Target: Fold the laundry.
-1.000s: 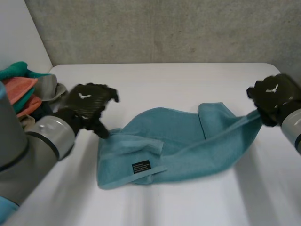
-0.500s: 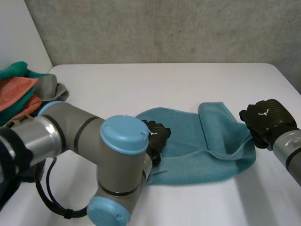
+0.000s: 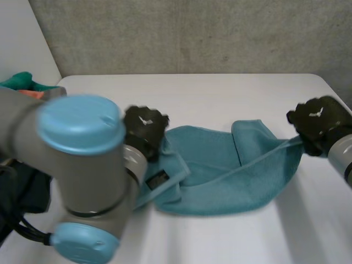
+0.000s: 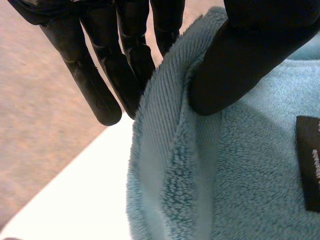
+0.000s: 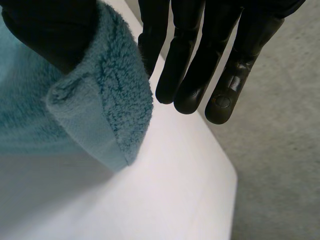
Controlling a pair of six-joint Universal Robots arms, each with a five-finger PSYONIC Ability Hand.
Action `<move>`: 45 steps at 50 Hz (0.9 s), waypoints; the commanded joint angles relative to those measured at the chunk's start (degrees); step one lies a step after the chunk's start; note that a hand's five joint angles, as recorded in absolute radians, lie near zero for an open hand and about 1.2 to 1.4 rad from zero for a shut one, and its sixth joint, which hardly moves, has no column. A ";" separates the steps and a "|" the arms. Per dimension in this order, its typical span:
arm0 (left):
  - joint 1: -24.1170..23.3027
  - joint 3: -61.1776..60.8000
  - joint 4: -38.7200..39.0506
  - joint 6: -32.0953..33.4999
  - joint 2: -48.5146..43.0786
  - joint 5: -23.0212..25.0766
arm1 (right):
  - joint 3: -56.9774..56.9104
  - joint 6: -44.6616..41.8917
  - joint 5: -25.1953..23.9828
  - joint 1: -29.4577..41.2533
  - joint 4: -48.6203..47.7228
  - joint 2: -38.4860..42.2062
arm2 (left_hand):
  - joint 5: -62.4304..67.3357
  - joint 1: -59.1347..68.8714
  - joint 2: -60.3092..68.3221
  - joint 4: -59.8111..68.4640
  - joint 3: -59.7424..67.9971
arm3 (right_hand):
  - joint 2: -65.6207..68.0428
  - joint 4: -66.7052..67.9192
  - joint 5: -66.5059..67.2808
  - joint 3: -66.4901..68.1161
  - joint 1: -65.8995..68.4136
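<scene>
A teal towel (image 3: 220,179) lies crumpled across the middle of a white table (image 3: 220,91), stretched between my two hands. My left hand (image 3: 144,127) is at the towel's left end, with my left arm (image 3: 82,159) bulking large in front of it in the head view. In the left wrist view my thumb (image 4: 245,55) presses the thick hemmed edge against my straight fingers (image 4: 102,82), so the towel is pinched between them. A small black label (image 4: 310,167) sits on the towel just beside my thumb.

My right hand (image 3: 318,122) is at the towel's right end, near the table's right edge. It holds a corner lifted off the table, so that a taut edge runs from the towel's middle up to it. In the right wrist view the corner sits pinched between my thumb (image 5: 50,30) and my straight fingers (image 5: 200,60), its hemmed tip hanging free below them.

A pile of teal and orange laundry (image 3: 25,85) rests at the table's far left.
</scene>
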 commanded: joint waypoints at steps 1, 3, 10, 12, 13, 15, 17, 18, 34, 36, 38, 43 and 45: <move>6.91 -3.07 -4.83 -0.04 14.07 1.50 | -9.38 -5.14 0.09 -4.09 11.66 -2.47 | 14.26 15.80 11.85 11.65 12.22 | 12.89 11.98 13.38 12.43 24.52; 8.76 -3.77 -6.24 -0.04 16.46 3.09 | -10.96 -6.19 0.09 -5.49 13.85 -2.47 | 14.26 15.80 11.85 11.65 12.22 | 12.89 11.98 13.38 12.43 24.52; 15.79 -7.82 -17.93 0.22 21.04 13.54 | -13.16 -12.78 0.09 -8.75 22.29 -2.99 | 14.26 15.80 11.85 11.65 12.22 | 12.89 11.98 13.38 12.43 24.52; 17.03 -8.78 -20.48 0.22 21.04 15.04 | -12.38 -15.67 0.18 -8.75 24.83 -3.34 | 14.26 15.80 11.85 11.65 12.22 | 12.89 11.98 13.38 12.43 24.52; 18.25 -9.92 -22.14 0.22 21.04 16.00 | -12.11 -16.64 0.26 -8.75 25.55 -3.43 | 14.26 15.80 11.85 11.65 12.22 | 12.89 11.98 13.38 12.43 24.52; 19.31 -10.89 -22.86 0.22 20.95 16.45 | -11.23 -17.88 0.27 -8.67 26.69 -3.43 | 14.26 15.80 11.85 11.65 12.22 | 12.89 11.98 13.38 12.43 24.52; 21.16 -12.39 -22.77 0.66 20.42 16.63 | -9.57 -19.73 0.18 -8.66 27.40 -3.35 | 14.26 15.80 11.85 11.65 12.22 | 12.89 11.98 13.38 12.43 24.52; 21.86 -12.83 -22.69 1.19 20.16 16.72 | -8.95 -20.17 0.18 -8.66 27.31 -3.35 | 14.26 15.80 11.85 11.65 12.22 | 12.89 11.98 13.38 12.43 24.52; 23.27 0.68 -16.27 9.89 -1.72 16.19 | -13.85 -19.56 3.16 -6.21 18.71 11.15 | 14.26 15.80 11.85 11.65 12.22 | 12.89 11.98 13.38 12.43 24.52; 23.27 7.80 -14.43 11.38 -4.18 16.10 | -19.82 -17.10 4.30 -3.58 16.51 14.04 | 14.26 15.80 11.85 11.65 12.22 | 12.89 11.98 13.38 12.43 24.52; 23.18 12.55 -12.85 12.35 -5.24 15.93 | -28.40 -13.95 5.70 -0.86 14.49 17.02 | 14.26 15.80 11.85 11.65 12.22 | 12.89 11.98 13.38 12.43 24.52; 23.10 28.62 0.65 14.99 -6.04 13.99 | -49.43 -6.12 8.00 1.53 9.66 20.73 | 14.26 15.80 11.85 11.65 12.22 | 12.89 11.98 13.38 12.43 24.52; 23.18 32.15 5.94 15.52 -5.86 13.20 | -58.28 -0.87 8.09 1.71 5.11 21.26 | 14.26 15.80 11.85 11.65 12.22 | 12.89 11.98 13.38 12.43 24.52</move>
